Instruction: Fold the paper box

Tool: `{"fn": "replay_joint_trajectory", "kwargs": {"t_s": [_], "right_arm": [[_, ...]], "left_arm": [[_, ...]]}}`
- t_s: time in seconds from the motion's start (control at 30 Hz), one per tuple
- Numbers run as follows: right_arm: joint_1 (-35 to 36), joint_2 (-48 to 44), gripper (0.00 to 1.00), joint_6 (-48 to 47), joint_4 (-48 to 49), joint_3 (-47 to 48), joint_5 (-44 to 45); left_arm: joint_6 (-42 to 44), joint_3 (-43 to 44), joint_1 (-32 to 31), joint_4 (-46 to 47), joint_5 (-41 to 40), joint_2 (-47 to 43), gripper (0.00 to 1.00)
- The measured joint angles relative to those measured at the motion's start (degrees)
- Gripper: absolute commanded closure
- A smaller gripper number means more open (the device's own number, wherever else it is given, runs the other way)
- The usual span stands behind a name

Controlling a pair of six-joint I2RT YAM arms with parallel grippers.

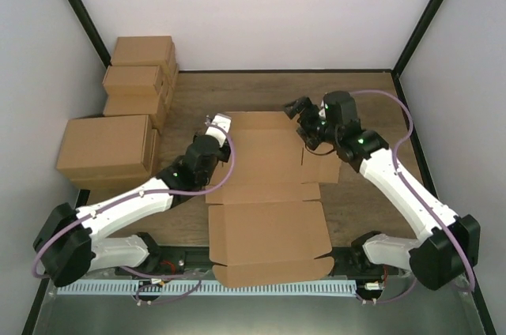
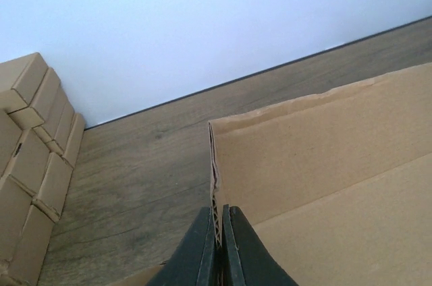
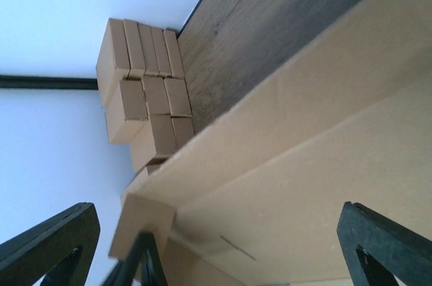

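The paper box [image 1: 269, 193] is a flat brown die-cut cardboard sheet lying in the middle of the wooden table, its far panels partly raised. My left gripper [image 1: 220, 125] is at its far left corner, shut on the corrugated edge of a raised side flap [image 2: 219, 245]. My right gripper [image 1: 303, 126] hovers at the sheet's far right edge. In the right wrist view its fingers [image 3: 47, 249] stand wide apart, and the cardboard panels [image 3: 324, 131] lie beyond them, not gripped. The left gripper's dark fingers also show there, on the small flap [image 3: 138, 225].
Several closed brown cartons [image 1: 142, 74] are stacked against the left wall, with a larger one [image 1: 107, 149] in front of them; they also appear in the wrist views [image 2: 30, 158] [image 3: 145, 90]. White walls close in the table [image 1: 356, 86] at the back and sides.
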Motion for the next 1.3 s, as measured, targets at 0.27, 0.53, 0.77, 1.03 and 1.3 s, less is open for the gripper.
{"fn": "replay_joint_trajectory", "kwargs": {"t_s": [0.27, 0.53, 0.77, 1.03, 1.3], "right_arm": [[-0.31, 7.43, 0.00, 5.03, -7.15, 12.02, 0.13], [-0.31, 7.98, 0.00, 11.08, -9.01, 10.36, -0.94], [-0.31, 9.22, 0.10, 14.08, -10.23, 10.14, -0.90], [-0.31, 10.78, 0.36, 16.00, -10.36, 6.84, -1.20], [-0.31, 8.68, 0.80, 17.40, -8.96, 3.04, -1.31]], "left_arm": [[2.14, -9.11, -0.74, 6.16, 2.60, -10.75, 0.96], [3.61, -14.58, -0.83, 9.90, 5.92, -15.76, 0.96], [4.74, -18.80, -1.07, 12.87, 9.27, -20.31, 0.96], [5.73, -19.63, -1.11, 13.70, 11.04, -21.35, 0.96], [6.27, -20.72, -1.22, 13.70, 11.76, -21.68, 0.76]]}}
